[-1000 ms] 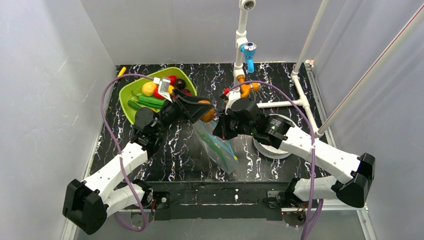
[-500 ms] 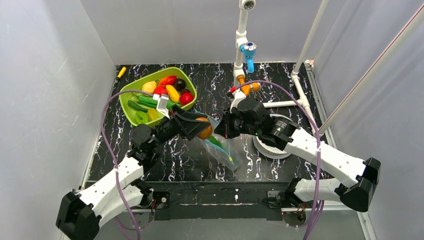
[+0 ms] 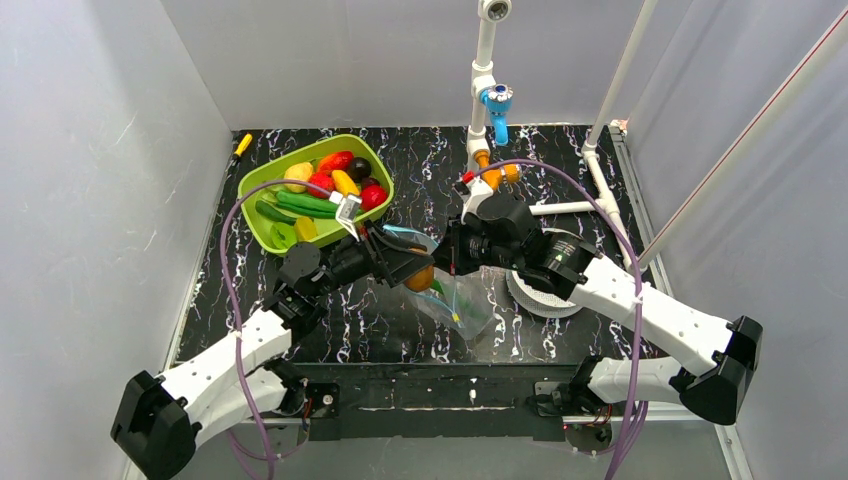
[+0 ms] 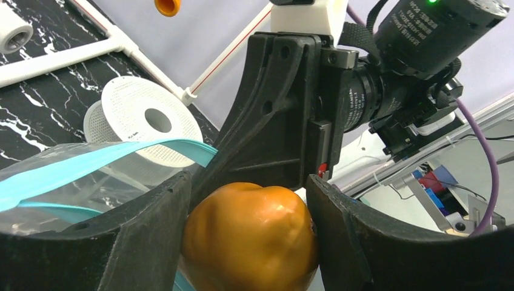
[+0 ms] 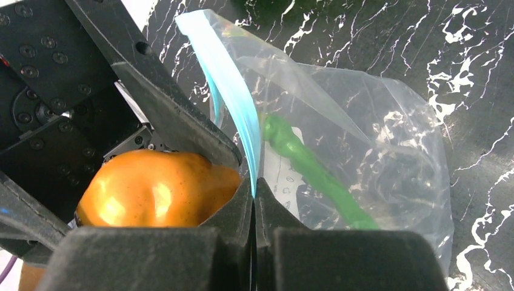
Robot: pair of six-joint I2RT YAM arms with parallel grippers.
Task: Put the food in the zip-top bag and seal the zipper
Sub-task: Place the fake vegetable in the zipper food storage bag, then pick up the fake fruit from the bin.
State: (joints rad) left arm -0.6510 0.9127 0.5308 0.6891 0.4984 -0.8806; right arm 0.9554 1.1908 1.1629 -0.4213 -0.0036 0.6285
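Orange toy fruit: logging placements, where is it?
Mid-table in top view: orange glossy toy fruit held by left claw, beside clear plastic bag in right claw.

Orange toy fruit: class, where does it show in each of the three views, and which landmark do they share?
Top external: orange fruit, centre, gripped by left hand.
Left wrist: bottom centre, between its fingers.
Right wrist: lower left.
Shared landmark: the light blue zipper.
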